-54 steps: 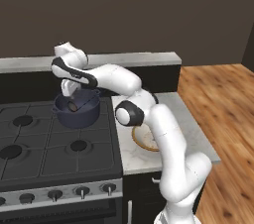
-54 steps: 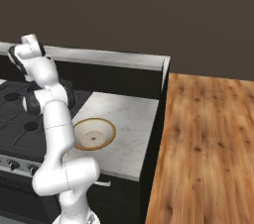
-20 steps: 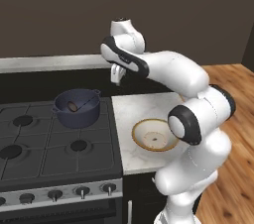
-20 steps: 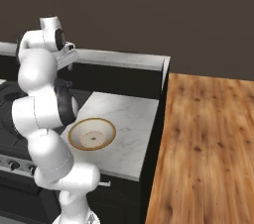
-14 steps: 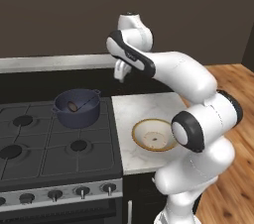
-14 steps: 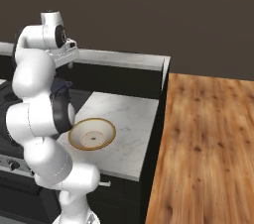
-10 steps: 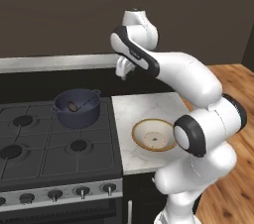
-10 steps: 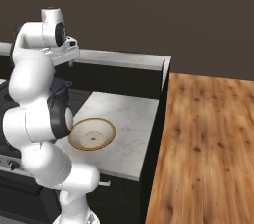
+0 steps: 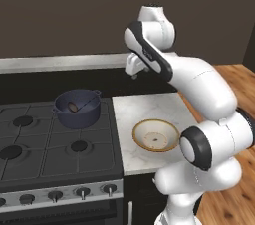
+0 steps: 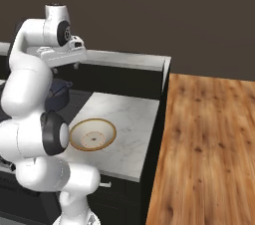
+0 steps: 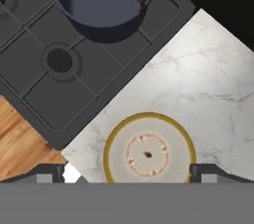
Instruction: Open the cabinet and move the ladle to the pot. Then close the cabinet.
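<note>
Ladle (image 9: 73, 106): you see it inside the pot (image 9: 78, 109).
Gripper (image 9: 134, 71): fingers spread, empty.
Bowl (image 11: 149, 154): six o'clock from pot, hand view.

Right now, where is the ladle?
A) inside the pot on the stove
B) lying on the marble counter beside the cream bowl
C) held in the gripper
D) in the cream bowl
A: the ladle rests in the pot on the stove, its brownish bowl inside and its handle leaning on the rim, while the gripper is open and empty above the counter.
</note>
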### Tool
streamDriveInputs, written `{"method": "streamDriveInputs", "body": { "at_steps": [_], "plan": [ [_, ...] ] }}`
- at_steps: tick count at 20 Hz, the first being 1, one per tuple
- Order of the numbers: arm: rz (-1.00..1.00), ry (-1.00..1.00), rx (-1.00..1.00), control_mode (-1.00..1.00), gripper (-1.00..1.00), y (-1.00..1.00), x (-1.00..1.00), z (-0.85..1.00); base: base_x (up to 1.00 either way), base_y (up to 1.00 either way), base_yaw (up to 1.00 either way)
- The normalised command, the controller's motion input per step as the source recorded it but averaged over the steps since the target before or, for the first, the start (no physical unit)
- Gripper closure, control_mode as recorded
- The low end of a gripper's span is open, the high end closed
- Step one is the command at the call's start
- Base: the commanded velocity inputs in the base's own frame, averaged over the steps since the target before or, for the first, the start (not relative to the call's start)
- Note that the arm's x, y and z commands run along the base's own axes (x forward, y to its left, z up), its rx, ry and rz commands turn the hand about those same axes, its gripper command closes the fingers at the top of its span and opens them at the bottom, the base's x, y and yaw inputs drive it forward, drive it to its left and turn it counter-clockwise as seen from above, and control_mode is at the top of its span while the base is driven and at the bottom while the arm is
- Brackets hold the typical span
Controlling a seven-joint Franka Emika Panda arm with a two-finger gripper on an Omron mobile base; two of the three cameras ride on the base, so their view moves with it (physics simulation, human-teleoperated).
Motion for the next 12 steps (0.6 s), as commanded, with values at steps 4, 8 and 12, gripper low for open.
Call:
{"method": "streamDriveInputs", "body": {
  "at_steps": [4,8,12],
  "plan": [
    [-0.19,-0.01,0.0,-1.0,-1.0,-0.37,-0.51,0.0,0.0,0.0,0.0],
    [-0.16,-0.1,0.0,-1.0,-1.0,-0.37,-0.67,0.0,0.0,0.0,0.0],
    [-0.15,-0.1,0.0,-1.0,-1.0,-0.32,-0.51,0.04,0.0,0.0,0.0]
  ]
}}
